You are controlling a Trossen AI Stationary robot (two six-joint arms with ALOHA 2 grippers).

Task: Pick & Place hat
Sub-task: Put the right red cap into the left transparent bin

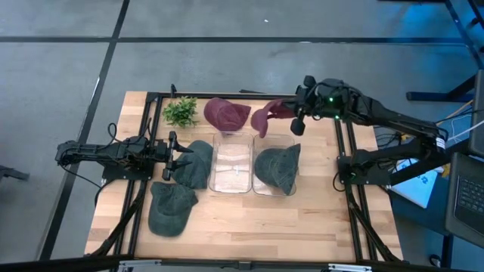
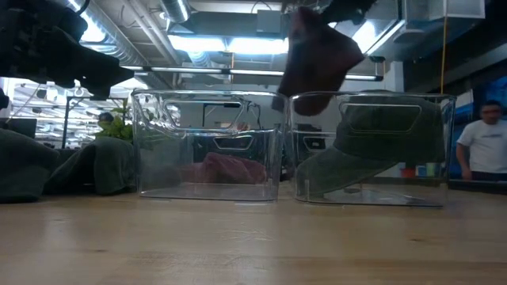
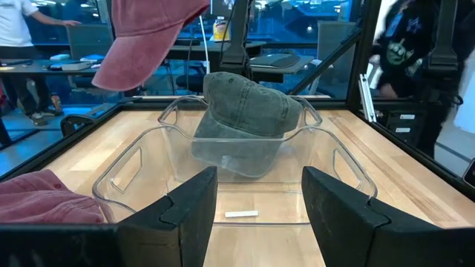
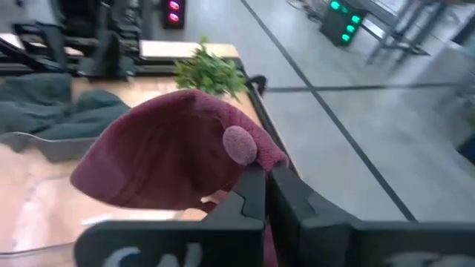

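A maroon cap [image 1: 266,115] hangs from my right gripper [image 1: 297,121], which is shut on it, above the far rim of the right clear bin [image 1: 292,190]. In the low view this cap [image 2: 317,55] hangs over that bin [image 2: 372,150]. A grey-green cap [image 1: 278,168] lies inside the bin. A second maroon cap [image 1: 225,113] rests on the table behind the left clear bin [image 1: 231,168]. My left gripper [image 1: 175,157] is open, level, just left of another grey-green cap [image 1: 197,163]. A further grey-green cap [image 1: 170,208] lies near the front edge. My right gripper pinches the maroon cap's crown beside its top button [image 4: 239,143] between the two fingers [image 4: 252,194]. The fingers come level from the table's right side. The cap is lifted clear and hangs with its brim [image 1: 261,125] drooping toward the bins.
A green plant [image 1: 180,111] stands at the far left of the table. Black frame rails [image 1: 140,204] run along both table sides. Bare wood [image 1: 302,227] lies in front of the bins. A person [image 2: 485,146] stands in the room beyond the table.
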